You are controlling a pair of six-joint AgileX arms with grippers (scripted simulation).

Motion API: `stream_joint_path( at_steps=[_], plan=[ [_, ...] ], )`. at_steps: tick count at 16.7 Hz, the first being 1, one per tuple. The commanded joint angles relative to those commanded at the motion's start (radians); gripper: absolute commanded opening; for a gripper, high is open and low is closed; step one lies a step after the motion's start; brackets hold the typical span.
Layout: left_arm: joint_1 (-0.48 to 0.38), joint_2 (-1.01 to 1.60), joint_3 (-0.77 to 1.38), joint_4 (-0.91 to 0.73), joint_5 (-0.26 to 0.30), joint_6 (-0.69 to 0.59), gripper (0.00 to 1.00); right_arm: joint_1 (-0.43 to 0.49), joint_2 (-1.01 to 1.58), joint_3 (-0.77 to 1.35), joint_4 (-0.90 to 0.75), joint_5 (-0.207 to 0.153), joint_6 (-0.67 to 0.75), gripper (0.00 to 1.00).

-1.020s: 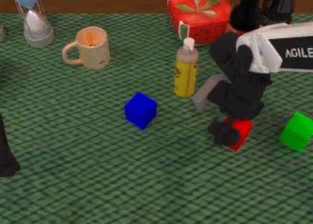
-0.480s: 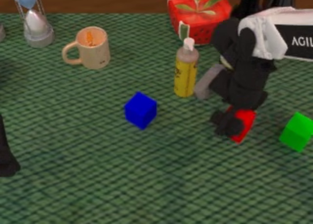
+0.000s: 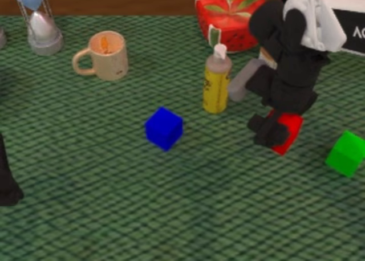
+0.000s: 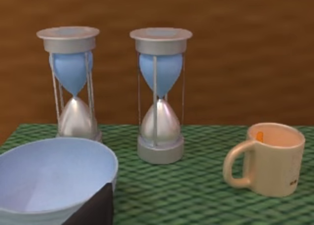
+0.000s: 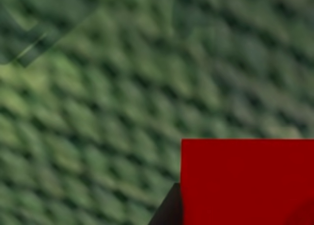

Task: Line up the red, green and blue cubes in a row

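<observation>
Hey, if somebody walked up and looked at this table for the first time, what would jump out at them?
Probably the right gripper, closed on the red cube at the table's right side, beside the yellow bottle. Next, the blue cube alone near the middle and the green cube at the right edge. The left arm sits parked at the left edge.

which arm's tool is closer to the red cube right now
The right. Its tool is shut on the red cube, near the table's right side between the yellow bottle and green cube. The left arm sits parked at the far left edge.
</observation>
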Motion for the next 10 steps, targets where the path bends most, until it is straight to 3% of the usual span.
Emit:
stream_joint_path(
  at_steps=[5, 10],
  plan=[
    [0.0, 0.0, 0.0, 0.0, 0.0, 0.0, 1.0, 0.056, 0.077, 0.113, -0.065, 0.0, -0.028, 0.0],
    [0.0, 0.0, 0.0, 0.0, 0.0, 0.0, 1.0, 0.202, 0.273, 0.478, -0.237, 0.0, -0.098, 0.0]
  ],
)
